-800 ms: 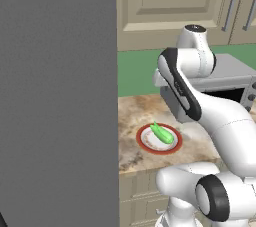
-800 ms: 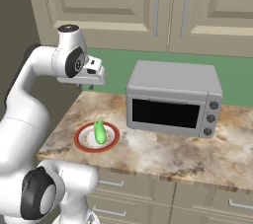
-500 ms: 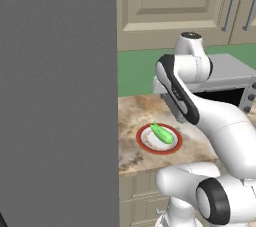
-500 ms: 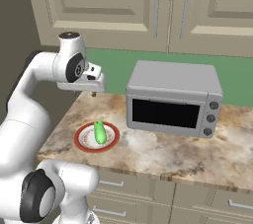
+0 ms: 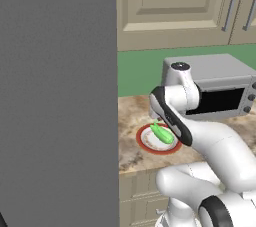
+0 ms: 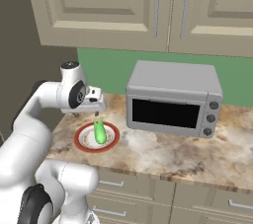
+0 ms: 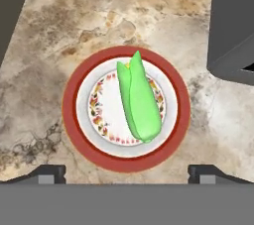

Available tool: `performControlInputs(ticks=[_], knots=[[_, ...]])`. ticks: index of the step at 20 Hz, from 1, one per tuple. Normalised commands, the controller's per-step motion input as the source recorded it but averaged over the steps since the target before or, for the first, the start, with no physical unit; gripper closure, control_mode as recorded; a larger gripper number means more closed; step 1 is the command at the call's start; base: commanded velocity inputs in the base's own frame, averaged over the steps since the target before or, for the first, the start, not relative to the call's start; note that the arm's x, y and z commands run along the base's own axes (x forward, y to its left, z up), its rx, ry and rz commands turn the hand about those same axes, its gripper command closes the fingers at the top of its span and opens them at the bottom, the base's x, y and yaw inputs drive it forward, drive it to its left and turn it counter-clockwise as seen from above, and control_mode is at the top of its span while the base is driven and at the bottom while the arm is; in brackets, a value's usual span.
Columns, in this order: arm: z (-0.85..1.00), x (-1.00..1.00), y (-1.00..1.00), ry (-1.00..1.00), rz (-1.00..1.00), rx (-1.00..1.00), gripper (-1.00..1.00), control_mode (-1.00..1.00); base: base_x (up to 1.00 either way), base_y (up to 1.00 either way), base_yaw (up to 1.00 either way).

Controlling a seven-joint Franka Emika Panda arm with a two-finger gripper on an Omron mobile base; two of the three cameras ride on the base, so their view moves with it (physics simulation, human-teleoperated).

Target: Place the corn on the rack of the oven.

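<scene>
The corn (image 7: pixel 139 100) is a small bright-green cob lying on a red-rimmed white plate (image 7: pixel 74 120) on the marble counter. From the right base view the corn (image 6: pixel 100 133) sits just below my gripper (image 6: pixel 97 115), which hangs a short way above the plate (image 6: pixel 79 141). In the hand view my gripper (image 7: pixel 128 172) is open, its two tips spread wider than the plate and apart from the cob. From the left base view the corn (image 5: pixel 162 133) shows beside my forearm. The oven is in view but its rack is not.
A grey boxy toaster oven (image 6: pixel 173 94) stands on the counter (image 6: pixel 173 154) right of the plate, its corner (image 7: pixel 233 21) close by. A tall flat grey panel (image 5: pixel 57 111) rises left of the counter. Beige cabinets (image 6: pixel 148 6) hang overhead.
My hand has come down from well above the counter to just over the plate. The corn and plate have not moved.
</scene>
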Motion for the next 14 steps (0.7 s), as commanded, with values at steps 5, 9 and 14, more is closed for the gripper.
performControlInputs(ticks=[5,9,14], knots=[[-0.65,0.32,-0.08,0.11,0.07,0.09,-1.00,-1.00,0.00,0.00,0.00],[-0.44,0.17,-0.04,0.04,0.01,-0.02,-1.00,-1.00,0.00,0.00,0.00],[-0.37,0.19,-0.03,0.00,0.00,-0.04,-1.00,-1.00,0.00,0.00,0.00]])
